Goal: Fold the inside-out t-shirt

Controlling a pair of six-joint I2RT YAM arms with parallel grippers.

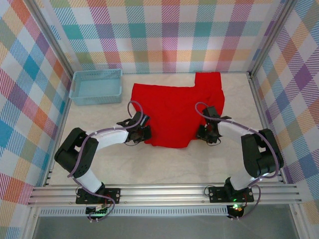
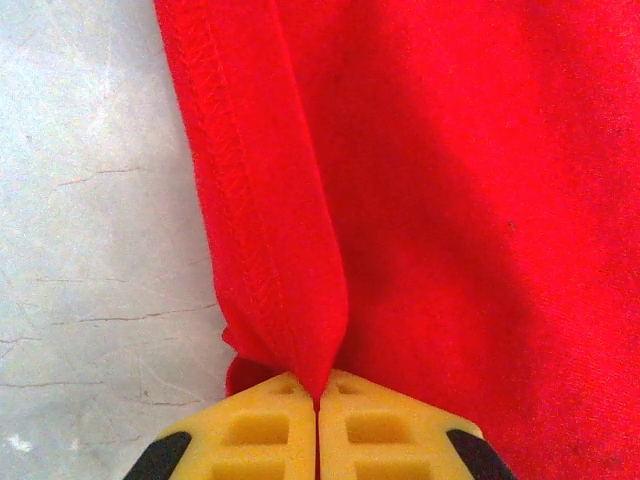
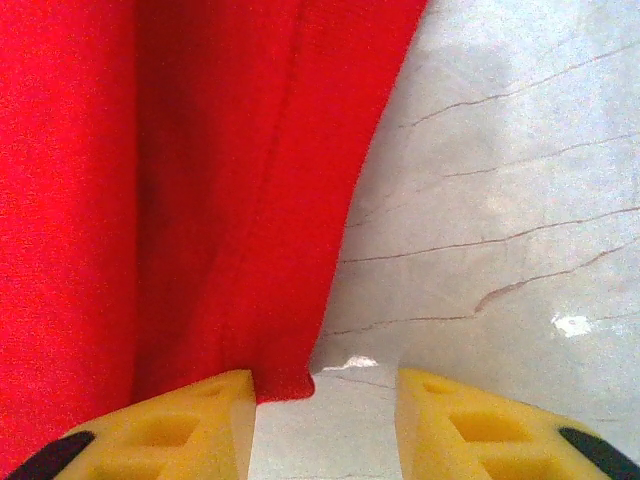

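Rails [image 1: 164, 191] of bare metal hold both arm bases at the near edge, and beyond them lies a pale marbled tabletop [image 1: 164, 167] with hairline cracks. On it the left gripper [image 2: 318, 425] is pressed together, pinching a hemmed fold of the inside-out t-shirt [image 1: 174, 107], while the right gripper [image 3: 325, 415] stands spread over the shirt's other edge. Farther back sits a blue basket [image 1: 97, 72] at the far left, apart from the shirt, before pastel plaid walls [image 1: 164, 35].

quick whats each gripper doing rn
left gripper: closed, pinching a fold of the t-shirt at its hem
right gripper: open, t-shirt edge between its jaws, not clamped
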